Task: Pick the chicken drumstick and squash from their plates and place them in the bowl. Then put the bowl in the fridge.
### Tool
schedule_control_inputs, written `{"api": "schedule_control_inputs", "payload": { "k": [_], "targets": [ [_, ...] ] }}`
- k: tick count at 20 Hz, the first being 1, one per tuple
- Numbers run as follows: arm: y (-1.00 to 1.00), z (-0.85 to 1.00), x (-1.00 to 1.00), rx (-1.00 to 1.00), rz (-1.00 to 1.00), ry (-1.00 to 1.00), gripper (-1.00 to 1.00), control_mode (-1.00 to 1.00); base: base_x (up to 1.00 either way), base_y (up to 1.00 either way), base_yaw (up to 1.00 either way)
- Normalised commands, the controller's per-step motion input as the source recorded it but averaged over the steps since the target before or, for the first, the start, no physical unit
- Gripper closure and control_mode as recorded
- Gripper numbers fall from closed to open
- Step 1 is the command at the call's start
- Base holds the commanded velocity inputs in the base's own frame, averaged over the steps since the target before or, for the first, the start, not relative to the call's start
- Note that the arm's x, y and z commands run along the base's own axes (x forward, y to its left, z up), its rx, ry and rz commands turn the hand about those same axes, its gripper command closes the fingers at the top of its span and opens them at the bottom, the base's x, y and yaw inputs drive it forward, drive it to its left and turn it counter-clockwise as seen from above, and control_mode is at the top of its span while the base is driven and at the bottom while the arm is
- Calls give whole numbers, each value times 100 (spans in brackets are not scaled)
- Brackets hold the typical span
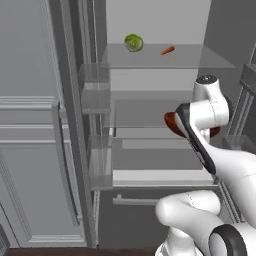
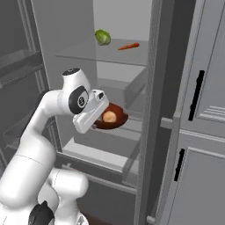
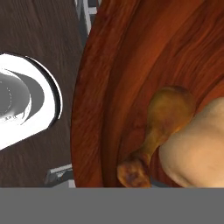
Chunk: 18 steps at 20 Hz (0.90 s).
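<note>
Bowl [image 2: 115, 122] hangs in front of the open fridge [image 2: 132, 79]; our gripper [image 2: 97, 117] is clenched on its near rim. Drumstick [image 3: 164, 124] and squash [image 2: 109, 116] lie touching inside. Open room remains under the upper shelf.

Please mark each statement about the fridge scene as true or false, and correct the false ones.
1. The bowl is in front of the open fridge, at the gripper. True.
2. The bowl is empty. False: the drumstick and the squash lie in it, side by side.
3. A green vegetable and a carrot lie on the upper glass shelf. True.
4. The carrot is in the bowl. False: it is on the upper shelf, above the bowl.
5. The fridge door is closed. False: the shelves inside are visible.
</note>
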Motion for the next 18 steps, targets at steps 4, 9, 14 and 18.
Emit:
{"api": "schedule_control_inputs", "payload": {
  "k": [4, 9, 14, 18],
  "targets": [
    [0, 0, 0, 0, 0, 0, 100, 100, 54, -4, 1],
    [0, 0, 0, 0, 0, 0, 100, 100, 10, 0, 1],
    [0, 7, 0, -1, 2, 0, 100, -100, 0, 0, 0],
    [3, 50, 9, -4, 12, -1, 100, -100, 0, 0, 0]
  ]
}}
